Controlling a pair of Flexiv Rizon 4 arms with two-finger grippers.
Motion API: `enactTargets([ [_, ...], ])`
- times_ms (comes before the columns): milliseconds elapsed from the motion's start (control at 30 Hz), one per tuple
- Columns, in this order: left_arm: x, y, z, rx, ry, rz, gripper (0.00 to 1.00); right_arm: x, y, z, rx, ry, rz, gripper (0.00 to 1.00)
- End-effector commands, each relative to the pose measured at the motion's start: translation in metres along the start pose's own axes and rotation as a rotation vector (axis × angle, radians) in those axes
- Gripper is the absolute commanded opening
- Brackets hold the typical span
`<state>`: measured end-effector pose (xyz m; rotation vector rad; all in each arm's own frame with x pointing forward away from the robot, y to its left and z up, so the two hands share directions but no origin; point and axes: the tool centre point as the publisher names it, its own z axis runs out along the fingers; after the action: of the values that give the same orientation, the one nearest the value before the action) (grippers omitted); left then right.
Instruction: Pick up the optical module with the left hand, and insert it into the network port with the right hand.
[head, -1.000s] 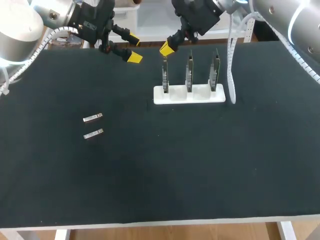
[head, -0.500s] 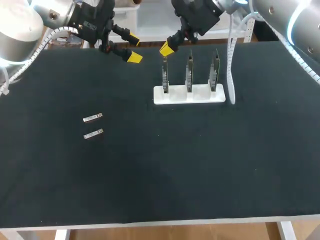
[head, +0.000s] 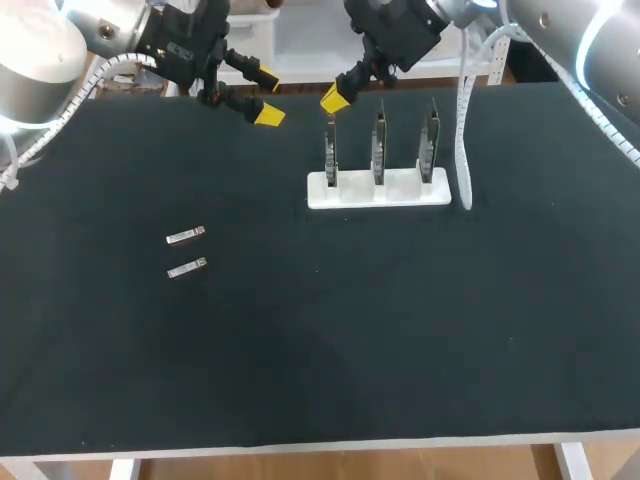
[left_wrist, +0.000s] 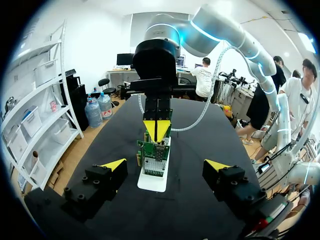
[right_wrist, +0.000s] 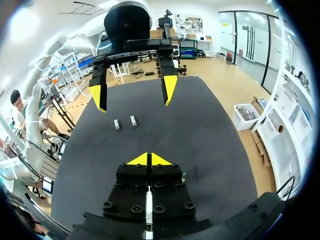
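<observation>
While the black desk (head: 400, 330) fills most of the head view, the left arm (head: 40, 50) comes in at its far left corner and the right arm (head: 590, 40) at its far right. A white stand (head: 378, 192) sits on the far half of the desk and carries three circuit boards (head: 379, 145) upright in a row. The left pincer (head: 268, 96) hangs over the far edge with its fingers spread wide and nothing between them. The right pincer (head: 333, 97) hovers just above the board nearest it, tips pressed together, nothing visibly held. Two optical modules (head: 186, 236) lie side by side on the desk, well apart from the stand
</observation>
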<state>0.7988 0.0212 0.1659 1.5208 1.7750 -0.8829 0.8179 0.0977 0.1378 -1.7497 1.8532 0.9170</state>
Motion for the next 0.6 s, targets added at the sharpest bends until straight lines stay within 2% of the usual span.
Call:
enactTargets([
  [33,-0.0003,-0.0014,0.0001,-0.004,0.002,-0.001,1.0,0.0112,-0.0083,0.0104,-0.564,0.003,0.004,0.0],
  [600,-0.0003,-0.0014,0.0001,-0.004,0.002,-0.001,1.0,0.0156,-0.0091,0.0133,-0.563,0.002,0.022,0.0],
])
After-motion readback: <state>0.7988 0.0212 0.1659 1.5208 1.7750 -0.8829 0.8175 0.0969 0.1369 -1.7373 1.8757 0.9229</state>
